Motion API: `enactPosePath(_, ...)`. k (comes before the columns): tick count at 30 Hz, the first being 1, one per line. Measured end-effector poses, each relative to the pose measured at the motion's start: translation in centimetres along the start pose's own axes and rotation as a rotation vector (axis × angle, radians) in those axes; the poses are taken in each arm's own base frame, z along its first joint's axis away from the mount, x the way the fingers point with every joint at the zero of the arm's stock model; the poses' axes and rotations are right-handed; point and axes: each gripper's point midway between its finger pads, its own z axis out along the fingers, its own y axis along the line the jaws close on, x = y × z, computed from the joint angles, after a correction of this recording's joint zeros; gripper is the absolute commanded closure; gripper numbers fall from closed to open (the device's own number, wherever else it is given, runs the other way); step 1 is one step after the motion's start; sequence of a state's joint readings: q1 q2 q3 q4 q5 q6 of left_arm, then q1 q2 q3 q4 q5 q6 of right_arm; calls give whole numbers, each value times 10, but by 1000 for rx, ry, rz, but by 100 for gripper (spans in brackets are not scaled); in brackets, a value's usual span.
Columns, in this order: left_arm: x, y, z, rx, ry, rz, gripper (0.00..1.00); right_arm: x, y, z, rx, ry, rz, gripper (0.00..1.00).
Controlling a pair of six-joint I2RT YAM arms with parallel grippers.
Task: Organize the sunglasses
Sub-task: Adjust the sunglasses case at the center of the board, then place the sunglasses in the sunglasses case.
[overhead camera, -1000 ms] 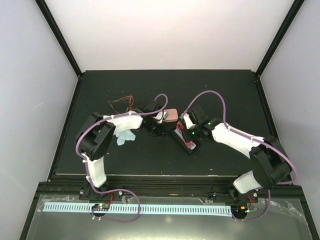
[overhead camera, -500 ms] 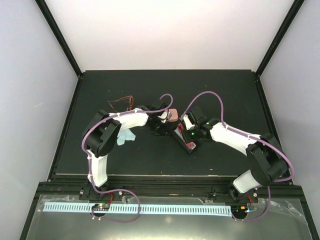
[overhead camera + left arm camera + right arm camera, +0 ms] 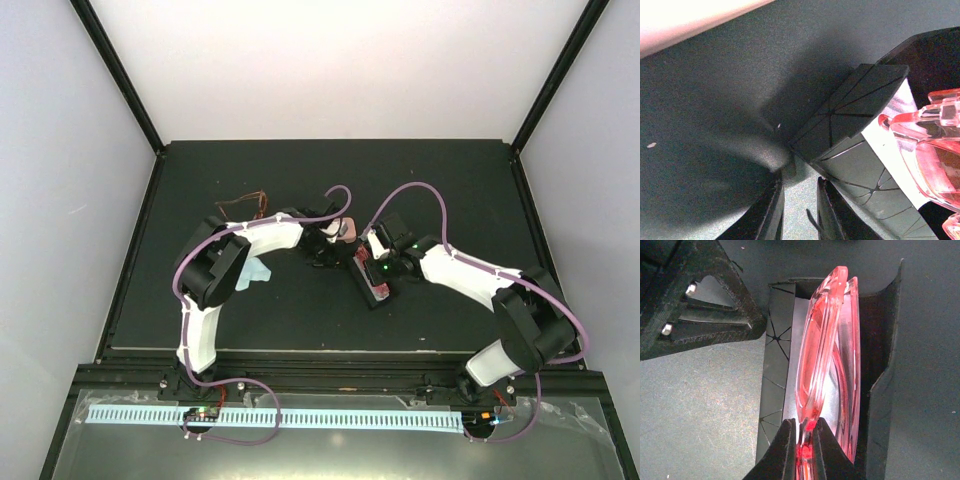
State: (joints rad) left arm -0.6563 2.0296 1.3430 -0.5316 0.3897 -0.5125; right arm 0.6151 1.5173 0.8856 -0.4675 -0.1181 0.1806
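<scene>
Swinging its elbow inward since a second ago, my left arm holds the left gripper [image 3: 799, 200] at the black case's [image 3: 850, 110] 10 o'clock corner, fingers a sliver apart. I cannot tell whether they pinch it. My right gripper [image 3: 804, 434] is clamped on the red-pink sunglasses [image 3: 822, 355], which stand in that case. The amber sunglasses [image 3: 243, 208] lie farther off, at 10 o'clock.

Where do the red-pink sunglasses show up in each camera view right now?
Top external: just right of centre, the red-pink sunglasses sit in the open black case.
Left wrist: right edge, only part of the frame.
Right wrist: centre, on edge, pinched by the right gripper.
Shared landmark: the black case.
</scene>
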Motion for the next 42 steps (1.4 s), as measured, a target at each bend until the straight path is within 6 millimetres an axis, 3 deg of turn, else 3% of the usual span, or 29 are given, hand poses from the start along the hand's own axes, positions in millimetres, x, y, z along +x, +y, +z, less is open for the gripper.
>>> enactPosePath(21, 10, -3, 0, 46, -24, 25, 78, 3, 5, 13, -49, -22, 125, 97)
enactPosePath(24, 10, -6, 1, 59, -25, 31, 77, 5, 10, 16, -76, -8, 126, 82)
enactPosePath(29, 11, -8, 2, 70, -27, 37, 77, 8, 12, 20, -94, 10, 132, 70)
enactPosePath(39, 11, -10, 2, 87, -41, 47, 75, 7, 3, 18, -41, -1, 140, 66)
enactPosePath(42, 12, -9, 1, 90, -45, 48, 74, 5, 0, 15, -21, -16, 139, 72)
